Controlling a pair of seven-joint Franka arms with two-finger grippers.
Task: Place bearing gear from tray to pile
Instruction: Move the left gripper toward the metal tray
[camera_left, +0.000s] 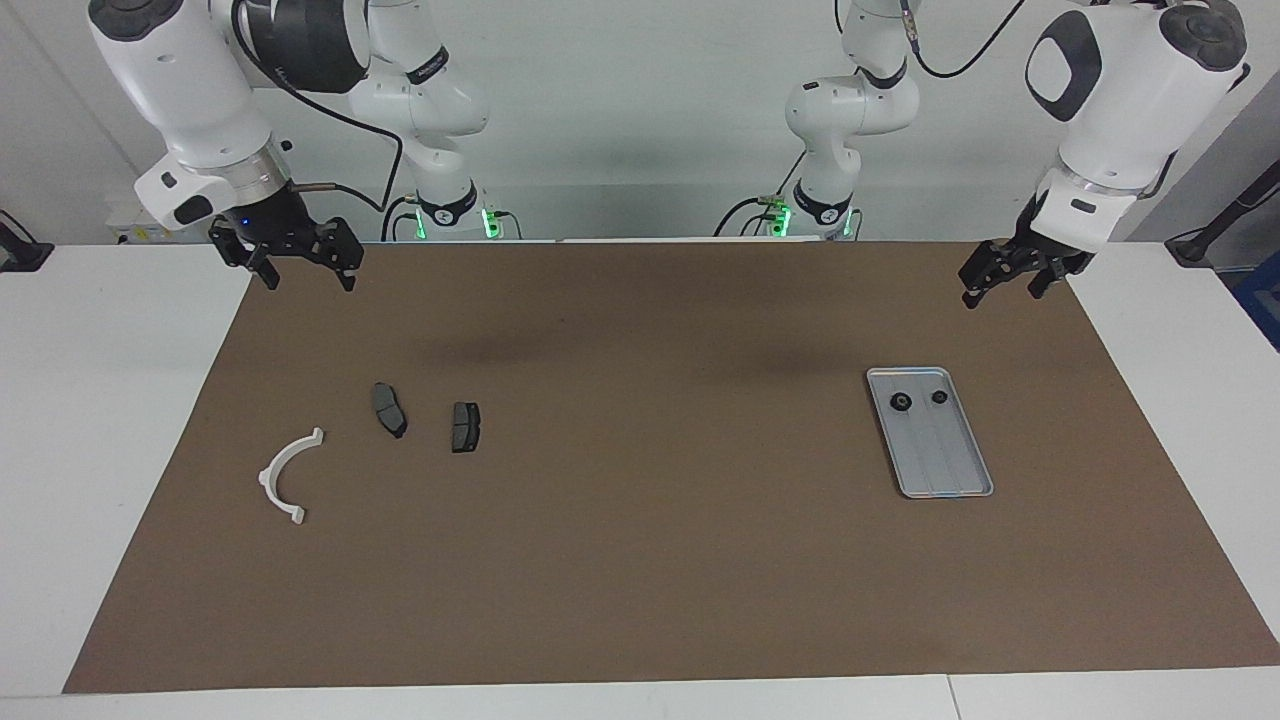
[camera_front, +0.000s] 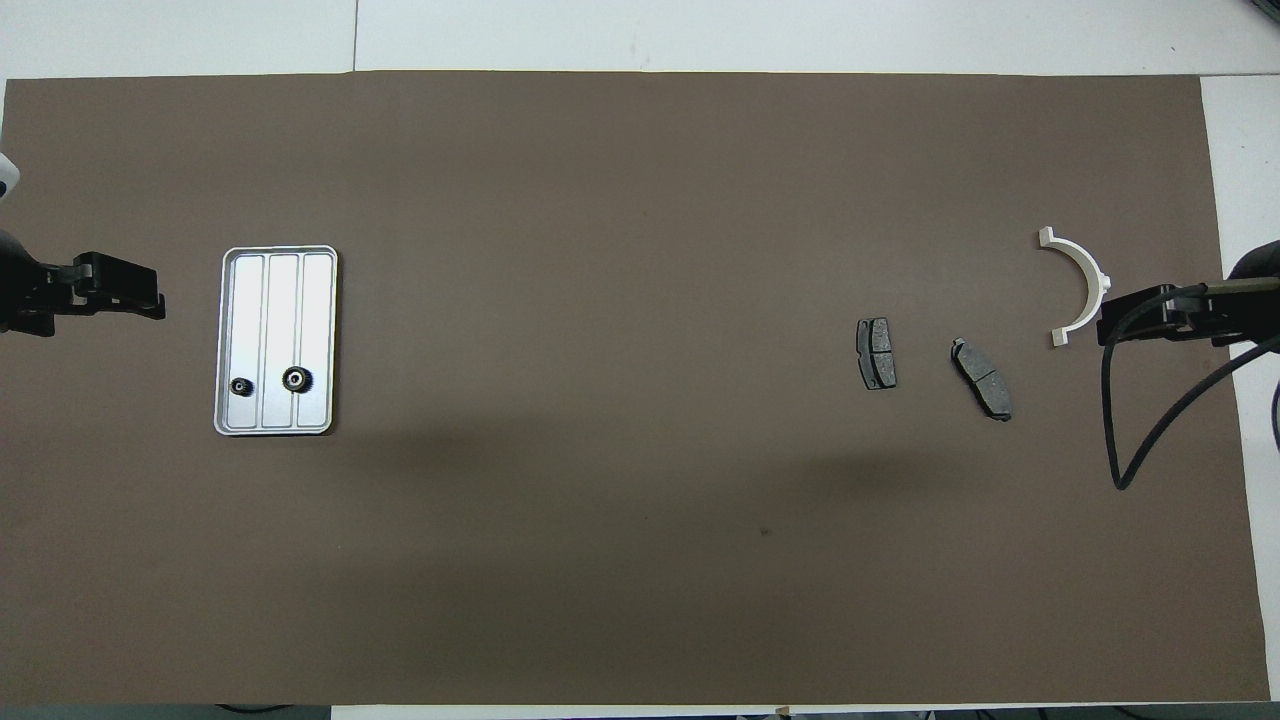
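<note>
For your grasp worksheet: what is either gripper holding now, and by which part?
Nothing. The left gripper and right gripper hang open and empty; both gears lie in the tray.

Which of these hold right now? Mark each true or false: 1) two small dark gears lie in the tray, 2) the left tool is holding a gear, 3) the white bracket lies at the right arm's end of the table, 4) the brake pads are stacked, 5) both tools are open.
1) True: two gears lie in the tray, at its end nearer the robots.
2) False: the left tool hangs empty, apart from the tray.
3) True: the white bracket lies at that end, with the right tool waiting in the air nearby.
4) False: the brake pads lie side by side, apart, on the brown mat.
5) True.
</note>
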